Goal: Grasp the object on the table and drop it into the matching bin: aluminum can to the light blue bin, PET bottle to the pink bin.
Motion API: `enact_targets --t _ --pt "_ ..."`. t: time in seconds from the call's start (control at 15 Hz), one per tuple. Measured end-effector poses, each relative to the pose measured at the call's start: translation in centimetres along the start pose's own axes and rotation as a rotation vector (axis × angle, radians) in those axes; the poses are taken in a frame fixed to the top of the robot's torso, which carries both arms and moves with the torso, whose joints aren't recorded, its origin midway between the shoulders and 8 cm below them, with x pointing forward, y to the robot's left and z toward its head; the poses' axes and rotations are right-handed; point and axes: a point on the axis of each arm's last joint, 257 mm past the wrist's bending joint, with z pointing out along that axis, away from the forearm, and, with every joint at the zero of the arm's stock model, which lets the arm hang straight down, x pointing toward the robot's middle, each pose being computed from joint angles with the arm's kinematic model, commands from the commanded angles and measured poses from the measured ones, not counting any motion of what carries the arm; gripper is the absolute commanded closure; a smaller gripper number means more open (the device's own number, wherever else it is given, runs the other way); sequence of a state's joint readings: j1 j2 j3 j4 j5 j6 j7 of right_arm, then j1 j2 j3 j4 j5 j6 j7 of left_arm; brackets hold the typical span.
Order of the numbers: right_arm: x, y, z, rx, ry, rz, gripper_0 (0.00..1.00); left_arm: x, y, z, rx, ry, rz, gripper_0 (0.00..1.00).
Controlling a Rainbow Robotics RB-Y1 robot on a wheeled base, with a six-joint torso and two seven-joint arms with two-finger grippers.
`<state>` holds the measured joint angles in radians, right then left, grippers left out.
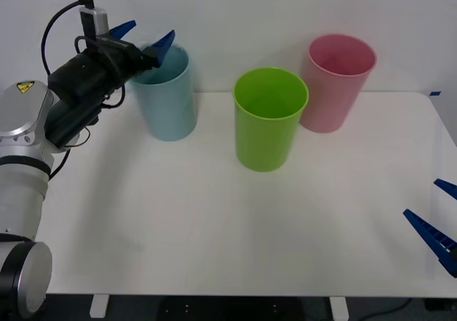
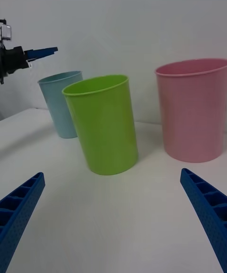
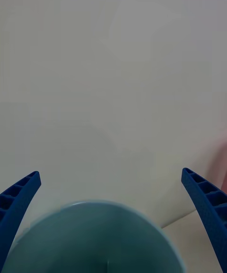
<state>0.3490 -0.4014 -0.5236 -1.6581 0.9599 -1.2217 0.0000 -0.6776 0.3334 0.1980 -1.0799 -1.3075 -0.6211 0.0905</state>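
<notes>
Blue ribbed fingers spread wide: the left gripper point(image 1: 146, 38) hangs released above the light blue bin point(image 1: 168, 100) at the far left of the table point(image 1: 214, 221), holding nothing. From the left wrist view, that bin's rim point(image 3: 94, 235) sits right below the parted fingers, and what shows of its inside looks bare; the can cannot be made out. Over at the near right edge, the right gripper point(image 2: 113, 221) waits, also spread, facing the lime green bin point(image 2: 101, 124) and pink bin point(image 2: 194, 107). No readable writing.
</notes>
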Motion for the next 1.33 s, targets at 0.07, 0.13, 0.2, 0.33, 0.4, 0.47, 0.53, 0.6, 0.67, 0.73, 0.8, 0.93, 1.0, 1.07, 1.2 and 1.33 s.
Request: enact_targets --t 0.07,0.13,0.2,0.33,0.4,0.47,0.53,0.6,0.67,0.73,0.8,0.93,1.0,1.07,1.2,1.33 --pt "0.0 0.0 0.0 0.000 0.000 0.000 0.00 0.0 0.2 -0.9 -0.004 -0.010 -0.004 0.00" --pt "0.0 0.0 0.0 0.000 0.000 0.000 0.00 0.0 0.5 -2.0 -0.008 -0.017 -0.004 0.00" --pt "0.0 0.0 0.0 0.000 0.000 0.000 0.00 0.1 0.8 -3.2 -0.010 -0.021 -0.003 0.00" --pt "0.0 0.0 0.0 0.000 0.000 0.000 0.00 0.1 1.4 -5.7 -0.010 -0.028 0.003 0.00" --pt "0.0 0.0 0.0 0.000 0.000 0.000 0.00 0.2 1.5 -7.0 -0.003 -0.026 0.006 0.00" --pt "0.0 0.0 0.0 0.000 0.000 0.000 0.00 0.6 1.6 -8.3 0.007 -0.021 0.007 0.00" --pt "0.0 0.0 0.0 0.000 0.000 0.000 0.00 1.0 1.8 -9.7 0.012 -0.011 0.011 0.00" --pt "0.0 0.0 0.0 0.000 0.000 0.000 0.00 1.3 2.0 -10.9 0.015 -0.001 0.017 0.00" --pt "0.0 0.0 0.0 0.000 0.000 0.000 0.00 1.7 2.2 -12.1 0.020 0.011 0.020 0.00" --pt "0.0 0.0 0.0 0.000 0.000 0.000 0.00 2.0 2.3 -13.4 0.032 0.022 0.023 0.00" --pt "0.0 0.0 0.0 0.000 0.000 0.000 0.00 2.3 2.6 -14.6 0.041 0.033 0.029 0.00" --pt "0.0 0.0 0.0 0.000 0.000 0.000 0.00 2.7 2.8 -17.1 0.060 0.053 0.044 0.00" --pt "0.0 0.0 0.0 0.000 0.000 0.000 0.00 2.9 2.8 -18.3 0.073 0.062 0.052 0.00" --pt "0.0 0.0 0.0 0.000 0.000 0.000 0.00 3.2 2.8 -19.6 0.081 0.069 0.059 0.00" --pt "0.0 0.0 0.0 0.000 0.000 0.000 0.00 3.3 2.7 -22.1 0.088 0.081 0.082 0.00" --pt "0.0 0.0 0.0 0.000 0.000 0.000 0.00 3.4 2.8 -24.9 0.088 0.097 0.106 0.00"
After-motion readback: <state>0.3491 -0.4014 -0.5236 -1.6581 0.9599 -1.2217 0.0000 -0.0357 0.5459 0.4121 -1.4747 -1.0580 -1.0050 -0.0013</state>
